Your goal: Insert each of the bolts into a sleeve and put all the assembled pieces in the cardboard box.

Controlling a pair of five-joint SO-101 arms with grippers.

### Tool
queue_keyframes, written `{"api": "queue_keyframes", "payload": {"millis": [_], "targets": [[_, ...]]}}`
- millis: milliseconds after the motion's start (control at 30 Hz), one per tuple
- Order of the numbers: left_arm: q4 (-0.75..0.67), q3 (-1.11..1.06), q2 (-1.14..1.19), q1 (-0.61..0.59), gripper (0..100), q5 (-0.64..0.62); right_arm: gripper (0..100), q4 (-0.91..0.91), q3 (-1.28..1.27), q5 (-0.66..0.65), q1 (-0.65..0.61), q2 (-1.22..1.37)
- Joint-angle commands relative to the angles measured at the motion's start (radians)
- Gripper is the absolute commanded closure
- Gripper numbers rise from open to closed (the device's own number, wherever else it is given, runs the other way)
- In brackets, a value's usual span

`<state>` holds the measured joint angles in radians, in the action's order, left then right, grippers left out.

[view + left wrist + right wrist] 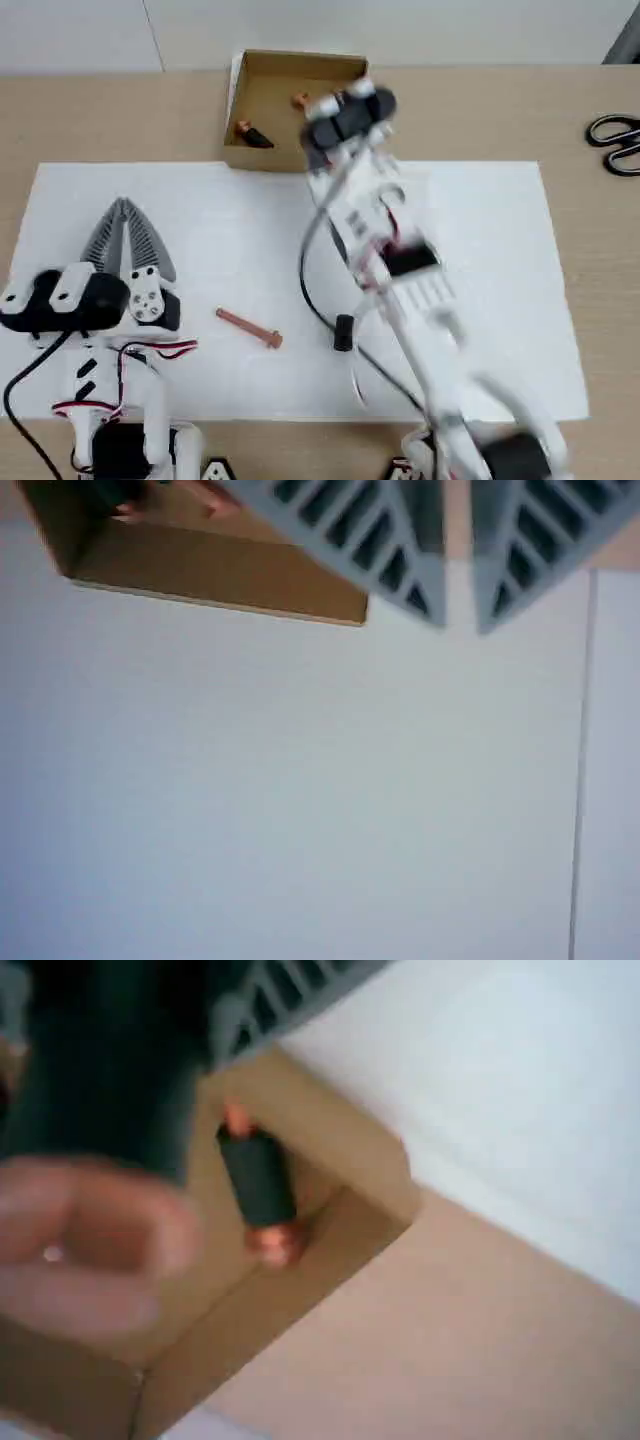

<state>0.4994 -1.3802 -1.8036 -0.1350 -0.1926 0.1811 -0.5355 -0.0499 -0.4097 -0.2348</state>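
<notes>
The cardboard box (240, 155) stands at the far edge of the white sheet. One assembled piece (252, 135), a black sleeve with a copper bolt through it, lies inside; in the right wrist view it is the assembled piece (258, 1185). My right gripper (312, 108) hangs over the box, shut on a second sleeve-and-bolt piece (90, 1160) whose copper head (300, 100) sticks out. A loose bolt (250, 328) and a loose black sleeve (344, 332) lie on the sheet near the front. My left gripper (122, 205) rests at the left, shut on nothing, its grey fingers (380, 540) pointing toward the box (230, 580).
A white paper sheet (200, 220) covers most of the wooden table. Black scissors (615, 140) lie at the far right. The right arm's black cable (310, 290) runs down past the loose sleeve.
</notes>
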Motion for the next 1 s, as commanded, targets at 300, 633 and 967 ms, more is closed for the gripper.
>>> {"api": "queue_keyframes", "payload": {"millis": [300,633,967], "targets": [[-0.025,-0.091,-0.014,-0.08,99,-0.002,99.6,0.07,1.138,0.009,0.012,0.92],[-0.026,-0.099,-0.015,-0.077,99,-0.002,99.5,0.415,1.765,0.009,0.065,1.374],[-0.026,-0.108,-0.015,-0.078,99,0.003,99.4,0.596,1.941,0.008,0.082,1.509]]}}
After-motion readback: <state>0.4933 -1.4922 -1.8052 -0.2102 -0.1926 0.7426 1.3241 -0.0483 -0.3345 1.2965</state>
